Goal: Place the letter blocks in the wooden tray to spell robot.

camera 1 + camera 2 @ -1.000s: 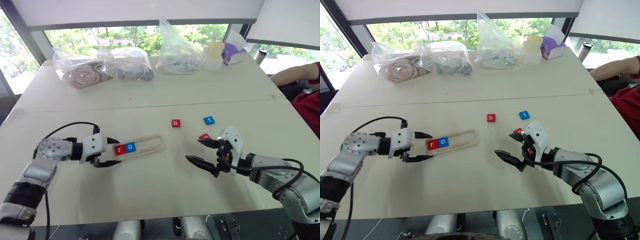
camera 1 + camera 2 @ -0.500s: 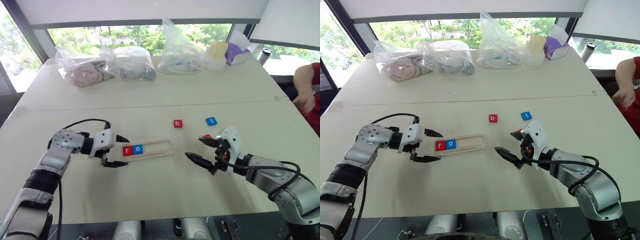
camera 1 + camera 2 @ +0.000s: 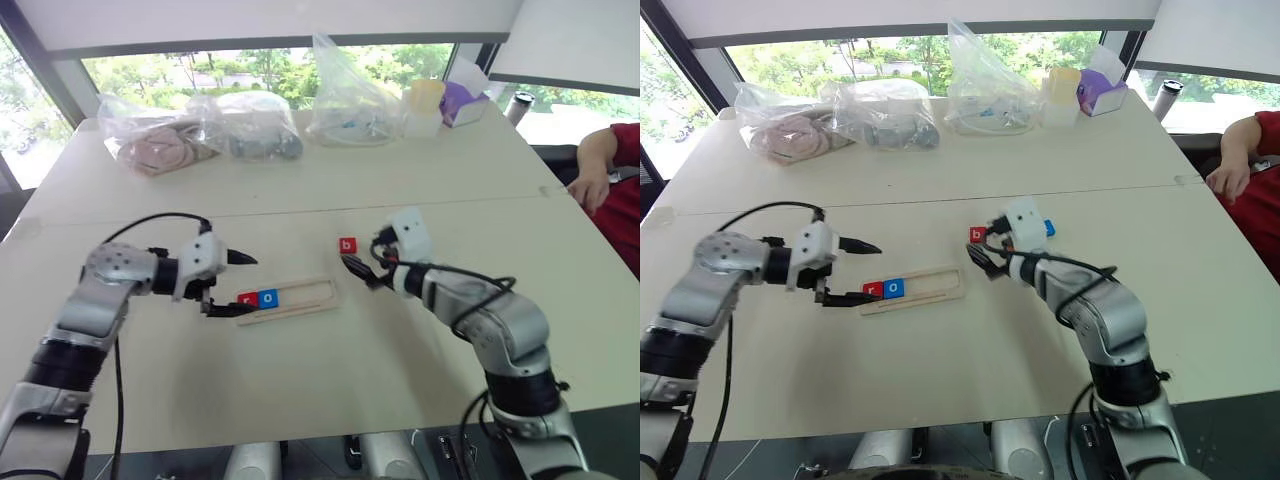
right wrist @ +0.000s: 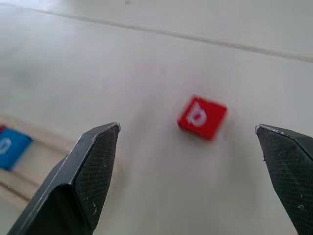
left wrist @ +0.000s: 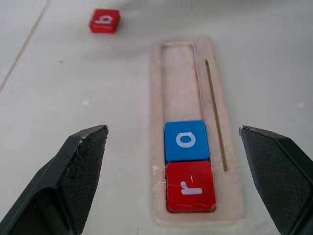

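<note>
On the pale worktop [image 3: 300, 390] the wooden tray [image 3: 312, 297] lies as the landmark, long side running left to right, with the red r block [image 3: 247, 299] at its left end and the blue o block [image 3: 267, 297] touching it on the right; the other slots of the tray are bare wood. Just left of the tray the left gripper [image 3: 228, 284] hovers with its fingers [image 5: 80, 169] spread wide and nothing between them, the tray's left end lying in line with the gap. Beyond the tray's right end, a little farther from the robot, the red b block [image 3: 347, 245] sits flat on the worktop, apart from the tray. The right gripper [image 3: 362, 262] hangs just to the right of that block, its fingers [image 4: 85, 171] also wide apart and holding nothing, the b block lying ahead of the gap in the right wrist view. A blue block [image 3: 1048, 228] peeks out from behind the white housing of the right gripper, partly hidden, its letter unreadable. Well beyond the tray, along the far edge of the worktop by the window, stand clear plastic bags [image 3: 255, 125] with contents, a pale cup [image 3: 426, 106] and a purple box [image 3: 463, 103]. Far to the right of the tray, a person's hand [image 3: 587, 180] and red sleeve [image 3: 626, 145] rest at the worktop's edge.
</note>
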Tool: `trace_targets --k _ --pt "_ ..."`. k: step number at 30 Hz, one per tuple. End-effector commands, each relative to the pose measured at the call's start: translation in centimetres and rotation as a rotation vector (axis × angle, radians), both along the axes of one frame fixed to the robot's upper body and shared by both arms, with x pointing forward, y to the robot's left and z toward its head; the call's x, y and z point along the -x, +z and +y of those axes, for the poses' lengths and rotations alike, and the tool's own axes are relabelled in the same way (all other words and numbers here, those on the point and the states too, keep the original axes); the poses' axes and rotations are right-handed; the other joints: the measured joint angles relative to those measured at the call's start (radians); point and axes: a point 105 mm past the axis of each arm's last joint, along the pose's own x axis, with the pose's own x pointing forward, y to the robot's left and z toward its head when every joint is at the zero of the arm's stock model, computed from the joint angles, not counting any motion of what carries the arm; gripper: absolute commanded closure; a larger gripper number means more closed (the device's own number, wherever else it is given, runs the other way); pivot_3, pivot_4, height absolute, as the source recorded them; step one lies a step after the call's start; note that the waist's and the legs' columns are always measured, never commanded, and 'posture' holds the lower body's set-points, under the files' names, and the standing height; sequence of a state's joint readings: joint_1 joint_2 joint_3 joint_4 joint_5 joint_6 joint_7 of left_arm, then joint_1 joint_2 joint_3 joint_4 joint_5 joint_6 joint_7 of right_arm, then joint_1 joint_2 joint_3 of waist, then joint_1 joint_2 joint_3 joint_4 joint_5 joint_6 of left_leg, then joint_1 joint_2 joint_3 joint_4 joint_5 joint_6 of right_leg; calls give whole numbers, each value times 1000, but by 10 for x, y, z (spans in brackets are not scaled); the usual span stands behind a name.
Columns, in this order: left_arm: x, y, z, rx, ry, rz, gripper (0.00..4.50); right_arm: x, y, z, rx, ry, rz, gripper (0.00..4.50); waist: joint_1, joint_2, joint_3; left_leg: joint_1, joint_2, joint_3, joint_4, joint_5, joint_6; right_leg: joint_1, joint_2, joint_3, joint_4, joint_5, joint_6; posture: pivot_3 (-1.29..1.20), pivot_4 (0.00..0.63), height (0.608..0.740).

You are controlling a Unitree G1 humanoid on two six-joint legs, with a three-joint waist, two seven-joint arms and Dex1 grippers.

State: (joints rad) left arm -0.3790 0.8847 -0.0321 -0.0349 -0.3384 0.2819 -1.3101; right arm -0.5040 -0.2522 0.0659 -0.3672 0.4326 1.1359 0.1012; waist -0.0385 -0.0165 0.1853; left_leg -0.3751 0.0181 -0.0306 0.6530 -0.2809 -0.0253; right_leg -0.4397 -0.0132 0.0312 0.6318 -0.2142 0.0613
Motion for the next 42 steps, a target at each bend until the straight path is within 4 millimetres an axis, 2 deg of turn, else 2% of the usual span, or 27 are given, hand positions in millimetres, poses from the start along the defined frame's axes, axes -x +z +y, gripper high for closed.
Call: trace_targets --k 1,4,8,12,14,17,21,24,25,26,28,30,32,34,36,39,42 --pt "3 45 14 125 135 -12 45 -14 -3 1 9 -91 36 0 -6 0 0 0 0 0 -1 0 0 0 0 0 0 0 1 0 150 740" --pt "-2 70 19 276 265 -71 45 -21 -10 5 12 -133 74 0 -4 0 0 0 0 1 -2 0 0 -1 -1 0 -1 0 2 0 150 740" --pt "0 89 11 412 351 -128 45 -24 -13 15 15 -132 87 0 -6 0 0 0 0 1 -2 0 0 -1 -1 0 -1 1 2 0 150 740" --pt "0 92 0 460 417 -168 45 -29 -24 33 27 -115 110 0 -7 -1 0 1 0 1 -2 0 0 0 -1 0 0 3 -1 0 150 740" --pt "0 93 -1 480 448 -178 45 -31 -30 41 40 -112 119 0 -8 -1 0 1 0 1 -2 0 0 -1 0 0 0 3 -2 0 150 740" --pt "-1 88 -1 488 484 -186 45 -30 -38 62 78 -70 133 0 -13 -1 0 2 0 1 -2 0 0 -1 1 0 0 3 -2 0 150 740" --pt "-1 84 -2 486 497 -196 0 -28 -49 73 99 -61 149 1167 -20 -2 -1 2 0 0 -2 0 0 0 1 0 0 3 -2 0 150 740" --pt "1 85 -5 512 481 -187 0 -30 -51 70 105 -70 143 2779 -24 -2 -1 2 0 0 -2 0 0 0 1 0 0 3 -2 0 150 740" --pt "3 83 -9 512 463 -172 0 -31 -49 67 105 -77 130 3190 -25 -2 -1 2 0 0 -2 0 0 0 1 0 0 3 -2 0 150 740" --pt "5 80 -12 504 442 -147 0 -33 -44 63 98 -84 104 3327 -26 -2 -1 2 0 0 -2 0 0 0 1 0 0 3 -2 0 150 740" --pt "12 65 -25 438 380 -94 0 -37 -29 45 153 -104 -15 3327 -28 -2 -1 2 0 0 -2 0 0 0 1 0 0 3 -2 0 150 740" --pt "20 52 -40 387 305 -52 0 -33 -13 26 146 -126 -78 3327 -21 -2 -1 1 -1 0 -3 0 0 0 0 0 -1 3 -2 0 150 740" --pt "26 46 -50 355 247 -36 0 -25 4 8 133 -147 -122 3327 -12 -2 0 -1 -2 0 -3 0 0 -1 -1 0 -2 3 -2 0 150 740" --pt "28 40 -59 317 196 -32 0 -10 15 -19 170 -206 -139 3327 -6 -2 0 -1 -2 1 -2 0 0 -1 -1 1 -2 3 -2 0 150 740" --pt "28 35 -65 301 166 -28 0 8 12 -43 233 -266 -99 3327 -2 -2 0 -1 -2 1 -3 0 0 -1 -1 1 -2 2 -2 0 150 740" --pt "23 33 -71 325 148 -17 0 35 7 -72 206 -413 -15 3327 -3 -2 0 0 -1 0 -3 0 0 -1 0 1 -1 -1 -2 0 150 740" --pt "22 32 -75 332 118 -1 0 54 2 -81 163 -496 32 3327 -9 -2 0 1 -1 0 -3 0 0 -1 1 1 -1 -1 -2 0 150 740"
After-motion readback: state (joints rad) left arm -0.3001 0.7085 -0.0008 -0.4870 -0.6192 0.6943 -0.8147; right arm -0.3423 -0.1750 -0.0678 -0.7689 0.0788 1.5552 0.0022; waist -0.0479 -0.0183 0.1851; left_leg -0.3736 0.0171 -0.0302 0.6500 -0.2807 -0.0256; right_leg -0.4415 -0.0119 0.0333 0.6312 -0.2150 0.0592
